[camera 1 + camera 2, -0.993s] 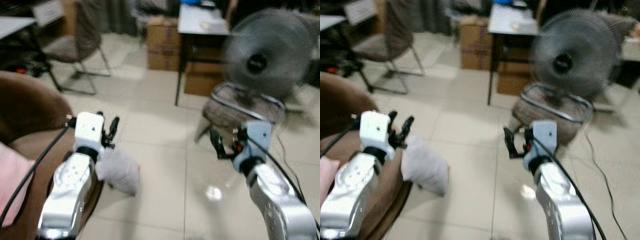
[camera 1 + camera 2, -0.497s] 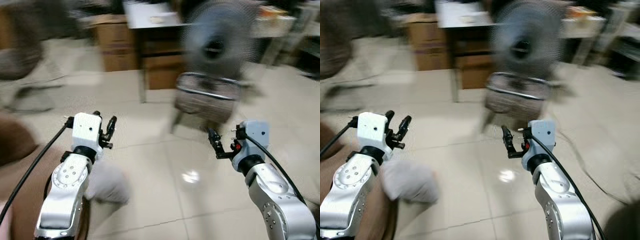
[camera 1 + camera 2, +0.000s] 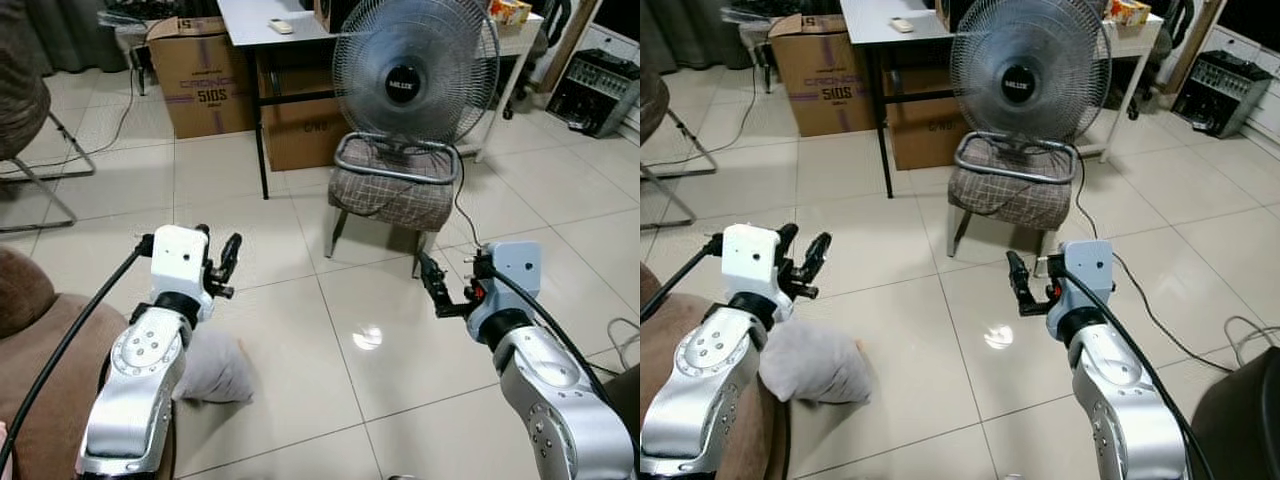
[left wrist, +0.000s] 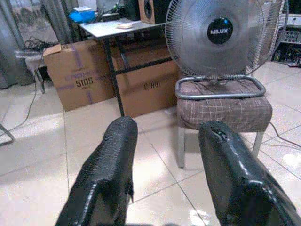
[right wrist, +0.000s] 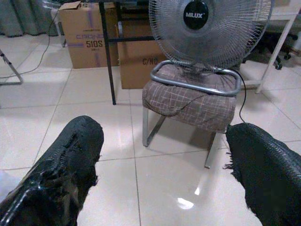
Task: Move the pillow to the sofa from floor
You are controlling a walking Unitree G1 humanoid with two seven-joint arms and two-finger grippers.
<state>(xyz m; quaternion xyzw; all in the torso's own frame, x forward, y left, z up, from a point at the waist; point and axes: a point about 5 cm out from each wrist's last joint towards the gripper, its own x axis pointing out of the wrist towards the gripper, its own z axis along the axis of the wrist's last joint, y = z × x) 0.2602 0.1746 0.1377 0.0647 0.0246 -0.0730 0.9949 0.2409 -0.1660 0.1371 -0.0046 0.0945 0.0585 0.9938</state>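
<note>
We've turned right w/ the view now sharp: grey pillow (image 3: 812, 366) on floor beside brown sofa (image 3: 45, 370), left gripper (image 3: 215, 262) & right gripper (image 3: 433, 283) fingers wide, empty, pickup not begun.

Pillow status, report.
Both grippers, left and right, open, empty, raised. Pillow on floor by sofa, below left arm. Nothing in the way.

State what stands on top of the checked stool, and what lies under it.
A fan stands on the stool, its base hidden inside the metal rail. Beneath the stool, bare tiled floor shows between its legs.
</note>
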